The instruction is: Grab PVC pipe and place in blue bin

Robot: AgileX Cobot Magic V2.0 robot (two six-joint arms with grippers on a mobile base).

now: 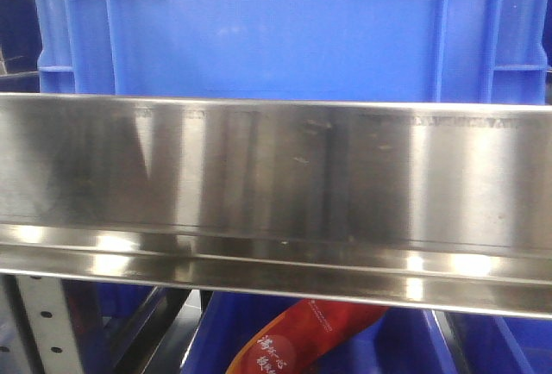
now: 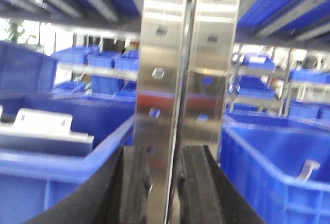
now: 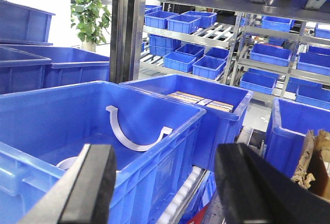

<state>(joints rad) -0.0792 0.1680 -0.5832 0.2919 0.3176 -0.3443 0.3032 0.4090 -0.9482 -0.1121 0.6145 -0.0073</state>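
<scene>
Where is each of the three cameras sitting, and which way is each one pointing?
Exterior front view: close to the rack, facing a steel shelf rail with a blue crate above; no robot parts show.
Left wrist view: behind the left gripper, facing a perforated steel upright right before its dark pads.
Right wrist view: behind the open right gripper, looking over a blue bin holding a curved white piece.
Shared: blue bins on steel racking.

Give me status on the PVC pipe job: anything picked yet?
Nothing looks done. Right gripper has open, empty jaws at the rim of a blue bin holding curved white PVC pieces, none grasped. Left gripper faces a steel shelf upright; no pipe shows between its jaws. Pick and place both remain.
</scene>
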